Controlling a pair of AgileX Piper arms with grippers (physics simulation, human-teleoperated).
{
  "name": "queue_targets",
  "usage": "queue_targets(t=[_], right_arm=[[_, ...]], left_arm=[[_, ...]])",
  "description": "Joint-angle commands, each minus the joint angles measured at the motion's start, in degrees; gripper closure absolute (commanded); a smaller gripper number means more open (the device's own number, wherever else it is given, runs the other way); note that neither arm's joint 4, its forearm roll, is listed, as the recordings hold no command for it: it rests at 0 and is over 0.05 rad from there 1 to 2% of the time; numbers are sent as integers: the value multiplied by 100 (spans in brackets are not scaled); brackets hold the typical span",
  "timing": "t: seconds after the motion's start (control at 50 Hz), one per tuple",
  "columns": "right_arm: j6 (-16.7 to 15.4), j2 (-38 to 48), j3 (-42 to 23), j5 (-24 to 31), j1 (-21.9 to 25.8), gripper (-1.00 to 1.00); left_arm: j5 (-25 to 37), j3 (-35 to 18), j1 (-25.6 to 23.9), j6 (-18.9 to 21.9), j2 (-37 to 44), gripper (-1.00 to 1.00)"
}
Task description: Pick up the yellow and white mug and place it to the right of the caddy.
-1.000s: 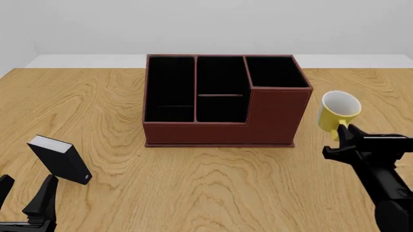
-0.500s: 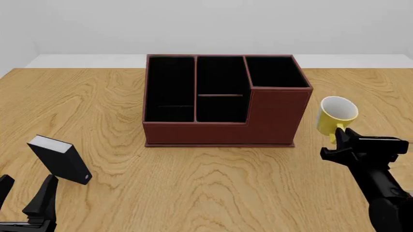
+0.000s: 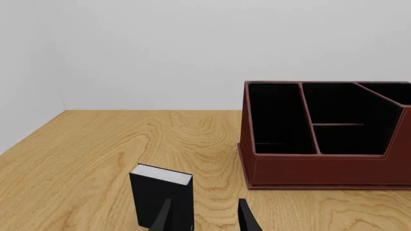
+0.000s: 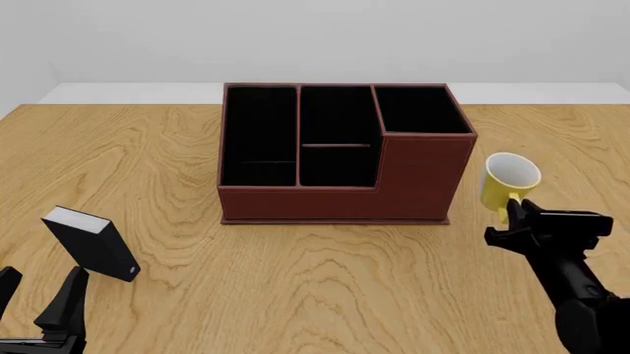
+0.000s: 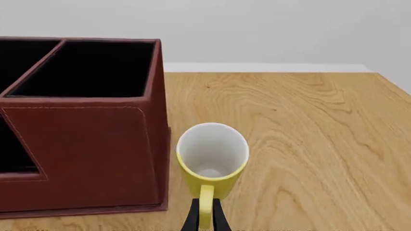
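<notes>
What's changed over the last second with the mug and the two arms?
The right gripper, shut on the handle of the yellow and white mug, has carried it lower in the front view, down and slightly toward the caddy; it now sits beside the caddy's right wall. The grip is unchanged. The left gripper, the caddy and the black block stayed put.

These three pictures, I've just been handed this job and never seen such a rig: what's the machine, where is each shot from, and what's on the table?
Two simulated robot arms work at a wooden table. The wide picture looks down from behind them; the other two come from cameras just behind each pincer. The right pincer is shut on the handle of the mug, yellow outside and white inside, just right of the brown caddy. The left pincer is open and holds nothing, near a small black block.
</notes>
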Motion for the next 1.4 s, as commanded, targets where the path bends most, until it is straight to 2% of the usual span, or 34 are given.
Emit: queue_targets(t=[0.02, 0.72, 1.4], right_arm=[[86, 148, -29, -117, -47, 100], [130, 1052, -13, -783, -67, 100], [146, 1455, -55, -988, -69, 100]], left_arm=[[0, 0, 0, 2, 0, -100], [0, 0, -1, -2, -1, -100], [0, 0, 1, 1, -1, -100]])
